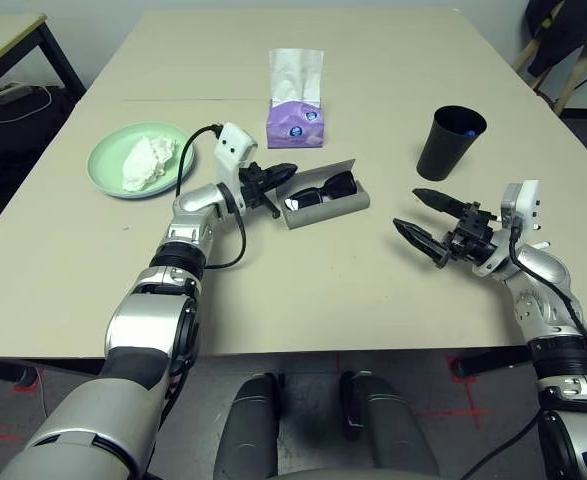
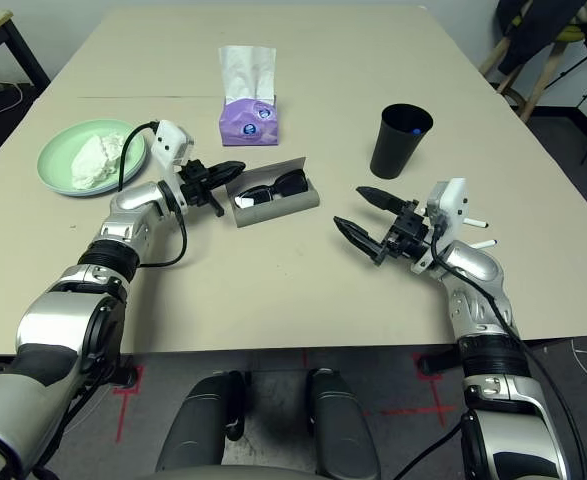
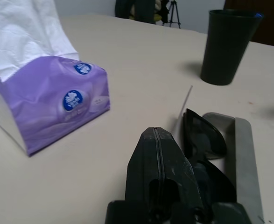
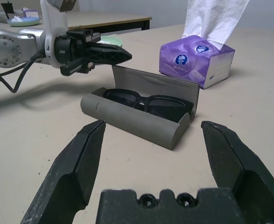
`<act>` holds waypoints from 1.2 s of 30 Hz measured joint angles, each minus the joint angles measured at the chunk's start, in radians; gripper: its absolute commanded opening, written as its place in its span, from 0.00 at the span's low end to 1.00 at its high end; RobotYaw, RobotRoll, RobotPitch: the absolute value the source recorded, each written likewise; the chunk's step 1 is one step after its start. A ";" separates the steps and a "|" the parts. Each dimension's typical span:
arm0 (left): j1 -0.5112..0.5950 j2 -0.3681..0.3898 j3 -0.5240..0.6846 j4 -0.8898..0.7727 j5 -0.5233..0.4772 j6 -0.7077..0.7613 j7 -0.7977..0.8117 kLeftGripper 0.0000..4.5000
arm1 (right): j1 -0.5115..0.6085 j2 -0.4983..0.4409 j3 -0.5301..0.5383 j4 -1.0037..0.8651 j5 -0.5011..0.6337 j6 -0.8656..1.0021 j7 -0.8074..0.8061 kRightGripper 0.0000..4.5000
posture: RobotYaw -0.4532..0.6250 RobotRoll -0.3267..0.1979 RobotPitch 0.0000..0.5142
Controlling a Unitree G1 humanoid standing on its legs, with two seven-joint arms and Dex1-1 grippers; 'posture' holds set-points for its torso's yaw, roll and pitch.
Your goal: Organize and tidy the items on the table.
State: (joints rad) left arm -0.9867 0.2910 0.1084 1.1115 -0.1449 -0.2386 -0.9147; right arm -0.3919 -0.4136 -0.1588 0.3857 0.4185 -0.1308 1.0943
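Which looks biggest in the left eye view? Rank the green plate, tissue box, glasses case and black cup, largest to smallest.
1. Green plate, the widest.
2. Glasses case, open, with sunglasses inside.
3. Tissue box and black cup: too alike to rank. With its tissue standing up, the box looks slightly taller.

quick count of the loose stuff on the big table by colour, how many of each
Black: 2, the tapered black plastic cup and the black-framed sunglasses
Grey: 1, the open grey oblong glasses case holding the sunglasses
Purple: 1, the purple tissue box
Pale green: 1, the round pale green plate
White: 1, the crumpled white tissue on the plate
Total: 6
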 measured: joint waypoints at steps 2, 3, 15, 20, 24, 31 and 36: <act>-0.006 0.000 0.010 0.000 -0.002 0.000 0.004 0.00 | 0.000 0.000 0.000 0.000 0.000 0.000 0.000 1.00 | 0.40 0.62 0.23; -0.008 0.000 0.019 0.001 -0.009 0.000 0.013 0.00 | 0.000 0.000 0.000 0.000 0.000 0.000 0.000 1.00 | 0.40 0.62 0.23; -0.016 0.028 -0.036 0.048 0.083 0.026 0.125 0.00 | -0.001 0.000 0.000 0.000 0.001 0.000 0.002 1.00 | 0.39 0.62 0.24; -0.016 0.027 -0.052 0.047 0.091 0.032 0.078 0.00 | 0.000 0.000 0.000 -0.003 0.001 0.000 0.002 1.00 | 0.39 0.62 0.24; -0.009 0.018 -0.052 0.039 0.087 0.034 -0.021 0.00 | -0.001 -0.004 0.000 -0.002 0.001 -0.001 0.002 1.00 | 0.39 0.62 0.23; 0.042 0.027 -0.083 -0.046 0.076 0.112 -0.179 0.00 | -0.009 -0.005 -0.005 0.000 0.001 -0.005 0.000 1.00 | 0.39 0.62 0.23; 0.081 0.039 -0.098 -0.117 0.070 0.139 -0.216 0.00 | -0.018 -0.005 -0.007 0.000 0.001 -0.005 -0.007 1.00 | 0.40 0.62 0.23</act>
State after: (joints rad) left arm -0.9057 0.3298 0.0104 0.9940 -0.0745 -0.0994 -1.1311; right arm -0.4103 -0.4188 -0.1655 0.3859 0.4199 -0.1362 1.0875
